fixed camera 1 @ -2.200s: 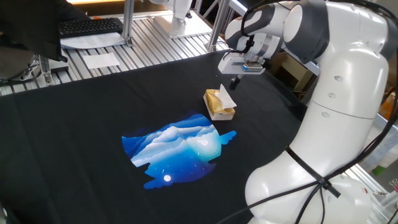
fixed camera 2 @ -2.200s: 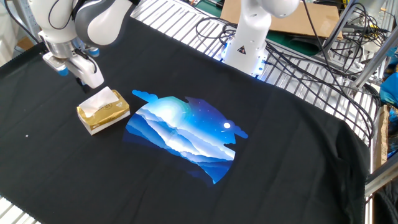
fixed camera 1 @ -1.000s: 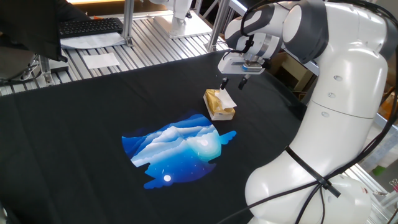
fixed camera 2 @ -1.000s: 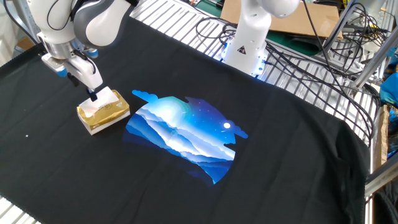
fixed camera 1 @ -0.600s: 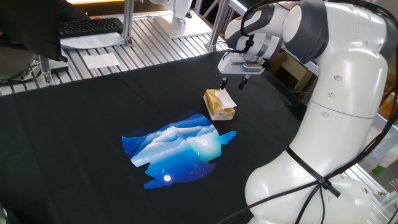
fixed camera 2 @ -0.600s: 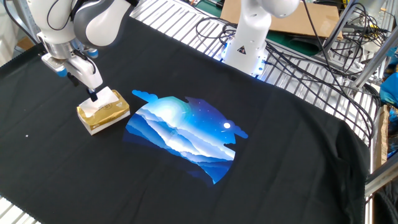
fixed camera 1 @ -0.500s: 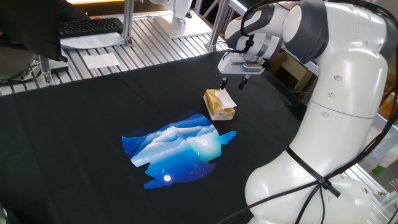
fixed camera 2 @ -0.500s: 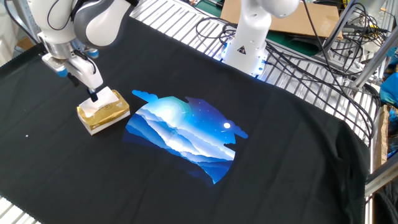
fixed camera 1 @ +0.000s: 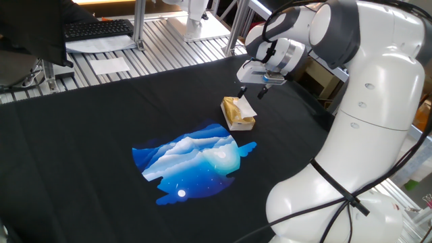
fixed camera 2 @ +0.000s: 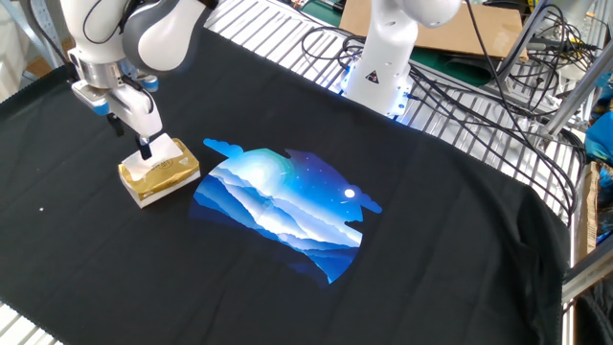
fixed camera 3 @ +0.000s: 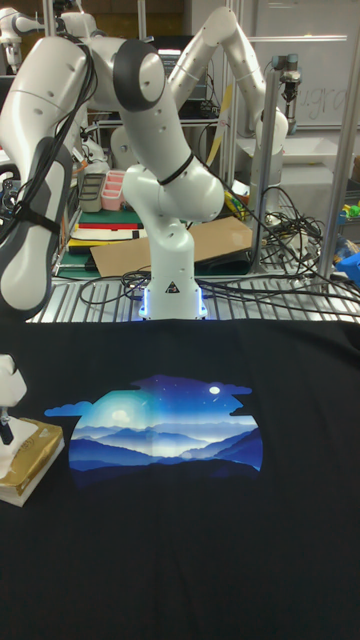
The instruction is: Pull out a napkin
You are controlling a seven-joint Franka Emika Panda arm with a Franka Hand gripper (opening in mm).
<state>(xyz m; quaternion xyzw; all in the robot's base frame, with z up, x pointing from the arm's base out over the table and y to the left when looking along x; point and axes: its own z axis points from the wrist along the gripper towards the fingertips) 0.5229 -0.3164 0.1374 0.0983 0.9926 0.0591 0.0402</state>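
Gripper (fixed camera 2: 146, 150) is poised over the box (fixed camera 2: 159, 173), fingers spread to straddle the napkin (fixed camera 2: 165, 149) tuft before pinching

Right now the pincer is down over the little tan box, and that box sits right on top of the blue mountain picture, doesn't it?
Not quite. The pincer is over the tan box, but the box stands on plain black cloth beside the blue mountain picture, not on it. The other fixed view shows it.

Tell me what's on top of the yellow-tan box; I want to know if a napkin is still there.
A white napkin sticks up from the box, with the gripper right at it. The box's inside is hidden.
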